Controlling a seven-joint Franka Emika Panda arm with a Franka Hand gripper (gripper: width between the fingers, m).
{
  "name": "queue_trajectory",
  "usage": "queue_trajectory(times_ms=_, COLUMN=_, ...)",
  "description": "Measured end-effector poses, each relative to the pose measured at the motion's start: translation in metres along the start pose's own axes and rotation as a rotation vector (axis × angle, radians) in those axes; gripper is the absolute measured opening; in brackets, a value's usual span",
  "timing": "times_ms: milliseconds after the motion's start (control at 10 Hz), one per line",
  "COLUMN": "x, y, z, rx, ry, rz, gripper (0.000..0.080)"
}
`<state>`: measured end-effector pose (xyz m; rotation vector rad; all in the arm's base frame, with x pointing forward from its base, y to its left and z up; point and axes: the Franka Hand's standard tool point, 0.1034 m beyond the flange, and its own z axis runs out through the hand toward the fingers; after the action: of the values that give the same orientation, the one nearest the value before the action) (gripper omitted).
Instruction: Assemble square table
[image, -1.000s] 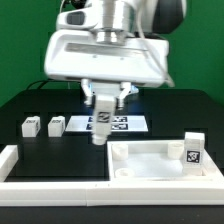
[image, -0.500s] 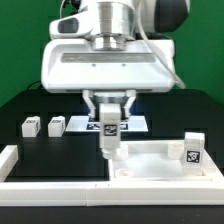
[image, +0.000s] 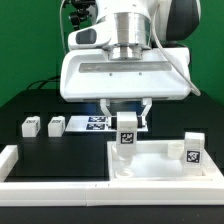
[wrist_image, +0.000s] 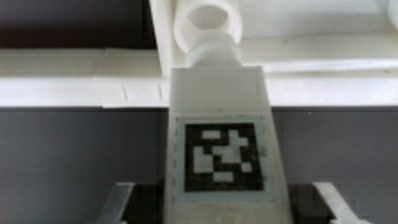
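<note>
Square table slab (image: 155, 163) lies beneath the gripper (image: 127, 126), which pinches a tagged leg block (image: 127, 140).
Your arm hides part of the marker board (image: 92, 122); a loose leg (image: 192, 151) stands near the slab.

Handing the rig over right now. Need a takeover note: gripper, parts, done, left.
Gripper: shut on the held leg, upright over the tabletop slab, near its front corner on the exterior view's left.
Two loose legs sit on the table at the exterior view's left.
Fourth leg stands at the slab's right side; fixed or not, cannot tell.
Left: seat the held leg, then the loose ones.
</note>
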<state>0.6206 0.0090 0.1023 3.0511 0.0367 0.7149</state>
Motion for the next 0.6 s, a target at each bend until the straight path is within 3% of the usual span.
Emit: queue_trajectory(times_ms=600, x=-0.0052, y=-0.0016, z=0.0063, rx=-0.003, ry=-0.001, rz=-0.004, gripper=0.0291)
